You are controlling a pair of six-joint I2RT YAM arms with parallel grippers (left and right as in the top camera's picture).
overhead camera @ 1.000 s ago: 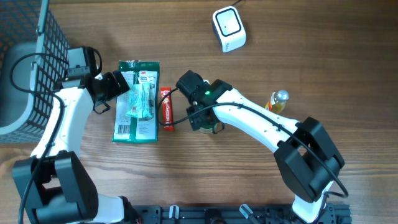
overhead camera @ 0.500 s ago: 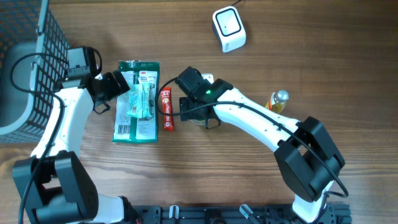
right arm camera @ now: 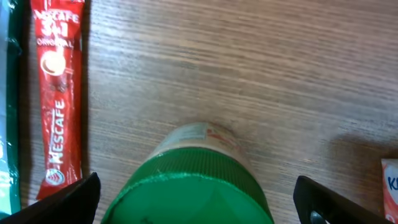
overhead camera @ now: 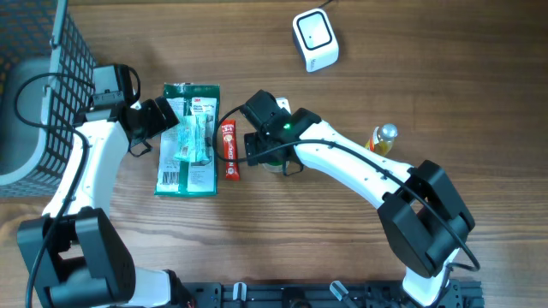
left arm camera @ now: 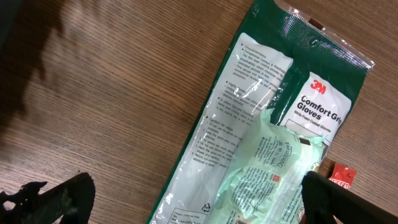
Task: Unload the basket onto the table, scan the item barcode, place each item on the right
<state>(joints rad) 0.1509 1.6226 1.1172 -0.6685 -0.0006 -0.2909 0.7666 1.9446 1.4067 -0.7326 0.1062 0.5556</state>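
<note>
A jar with a green lid (right arm camera: pixel 193 186) stands upright on the wooden table. My right gripper (right arm camera: pixel 199 196) hangs over it, open, one finger on each side and neither touching; in the overhead view the arm hides most of the jar (overhead camera: pixel 276 164). My left gripper (left arm camera: pixel 196 202) is open above a green 3M gloves pack (left arm camera: pixel 261 124) that lies flat, its barcode (overhead camera: pixel 171 177) at the near end. Seen from overhead, the left gripper (overhead camera: pixel 171 124) is over the pack's (overhead camera: pixel 190 141) left half. The white scanner (overhead camera: pixel 314 38) sits far back.
A red Nescafe sachet (overhead camera: pixel 229 151) lies between the pack and the jar, also in the right wrist view (right arm camera: pixel 59 93). A small yellow bottle (overhead camera: pixel 383 139) stands to the right. A dark wire basket (overhead camera: pixel 43 77) fills the far left.
My right gripper has opened wide around the green-lidded jar and shifted slightly left. The left arm and the gloves pack have not moved.
</note>
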